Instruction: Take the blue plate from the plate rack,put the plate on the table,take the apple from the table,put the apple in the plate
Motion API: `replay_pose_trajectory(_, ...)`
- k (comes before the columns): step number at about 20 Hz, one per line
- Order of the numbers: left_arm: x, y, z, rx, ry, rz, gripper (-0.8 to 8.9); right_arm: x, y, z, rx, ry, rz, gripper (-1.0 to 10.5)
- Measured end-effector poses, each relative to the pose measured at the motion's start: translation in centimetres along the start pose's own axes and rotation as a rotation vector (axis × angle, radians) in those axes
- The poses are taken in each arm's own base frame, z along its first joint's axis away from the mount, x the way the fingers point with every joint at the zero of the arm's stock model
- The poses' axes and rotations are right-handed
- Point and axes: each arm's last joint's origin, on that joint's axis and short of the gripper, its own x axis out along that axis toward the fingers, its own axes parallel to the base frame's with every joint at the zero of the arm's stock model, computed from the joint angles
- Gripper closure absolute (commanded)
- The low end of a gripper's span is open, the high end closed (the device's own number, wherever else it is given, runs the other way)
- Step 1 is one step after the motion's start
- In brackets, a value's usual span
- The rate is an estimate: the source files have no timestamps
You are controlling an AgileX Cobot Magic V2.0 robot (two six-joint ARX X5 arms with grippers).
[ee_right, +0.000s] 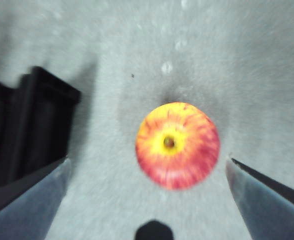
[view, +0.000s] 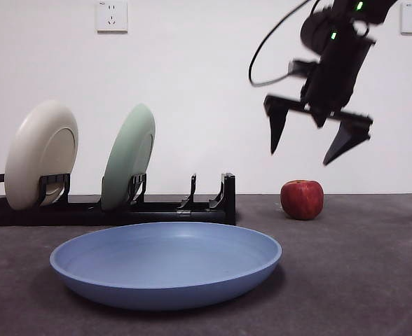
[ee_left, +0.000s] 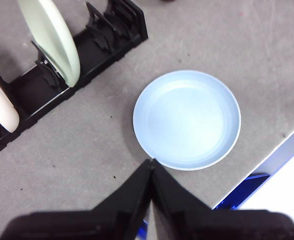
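Note:
The blue plate [view: 166,263] lies flat on the table [view: 360,280] in front of the plate rack [view: 157,206]; the left wrist view looks down on the blue plate [ee_left: 187,119] from high up. The red apple [view: 302,199] rests on the table to the right of the rack's end. My right gripper [view: 318,136] hangs open in the air above the apple, jaws spread wide, and the apple [ee_right: 177,145] shows between them, well below. My left gripper [ee_left: 152,167] is shut and empty, high over the table near the plate.
A cream plate [view: 41,154] and a pale green plate [view: 127,157] stand upright in the rack's left slots. The rack [ee_left: 62,75] lies beyond the blue plate in the left wrist view. The table's edge [ee_left: 272,150] runs close beside the blue plate.

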Motion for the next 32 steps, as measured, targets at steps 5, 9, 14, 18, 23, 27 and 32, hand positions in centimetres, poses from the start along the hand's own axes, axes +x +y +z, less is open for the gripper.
replay_pose_trajectory(5, -0.7, 0.5, -0.4, -0.011, -0.032, 0.024, 8.22, 4.4, -0.6, -0.9, 0.001, 0.044, -0.064, 2.2)
replay_pose_trajectory(9, -0.9, 0.6, -0.4, -0.011, -0.041, 0.043, 8.22, 6.0, -0.8, -1.4, 0.002, 0.066, -0.075, 4.5)
replay_pose_trajectory(14, -0.9, 0.6, -0.4, -0.002, -0.041, 0.046, 8.22, 6.0, -0.8, -1.4, 0.002, 0.065, -0.08, 9.5)
replay_pose_trajectory(18, -0.9, 0.6, -0.4, 0.0, -0.041, 0.046, 8.22, 5.9, -0.8, -1.4, 0.002, 0.083, -0.083, 9.5)
replay_pose_trajectory(23, -0.9, 0.6, -0.4, 0.017, -0.041, 0.046, 8.21, 3.9, -0.7, -1.6, -0.054, 0.232, -0.093, 9.5)
replay_pose_trajectory(27, -0.9, 0.6, -0.4, 0.017, -0.041, 0.046, 8.2, -2.4, 0.5, -1.3, -0.091, 0.264, 0.009, 9.5)
replay_pose_trajectory(32, -1.0, 0.7, -0.5, 0.031, -0.045, 0.045, 8.18, -10.7, 5.8, -3.0, -0.253, 0.303, 0.24, 9.5)
